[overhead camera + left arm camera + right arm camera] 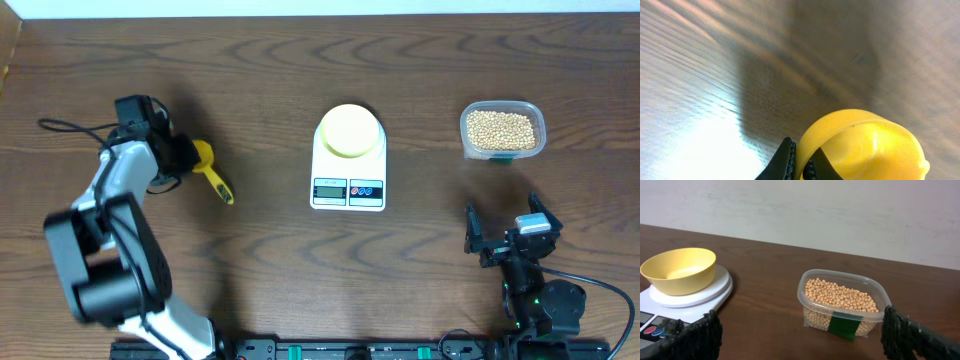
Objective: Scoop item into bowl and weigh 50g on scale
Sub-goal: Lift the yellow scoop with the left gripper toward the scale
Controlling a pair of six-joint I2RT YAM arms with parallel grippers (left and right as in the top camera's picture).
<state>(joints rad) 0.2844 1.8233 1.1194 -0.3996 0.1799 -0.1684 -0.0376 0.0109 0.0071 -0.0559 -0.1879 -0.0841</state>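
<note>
On the left of the overhead view my left gripper (185, 155) is shut on the rim of a yellow scoop (212, 172), whose handle points toward the table's front. The left wrist view shows the two black fingers (786, 161) pinching the scoop's wall (865, 145), the gripper (801, 164) at the bottom edge. The pale yellow bowl (349, 130) (679, 270) sits on the white scale (348, 188) (650, 316), with nothing in it. Tan beans (501, 127) (840, 295) fill a clear container. My right gripper (505, 225) (802, 340) is open, nothing in it, near the front right.
The clear plastic container (537, 135) (805, 287) with a green label stands at the back right, beyond the right gripper. A black cable (70, 127) trails left of the left arm. A pale wall rises behind the table in the right wrist view.
</note>
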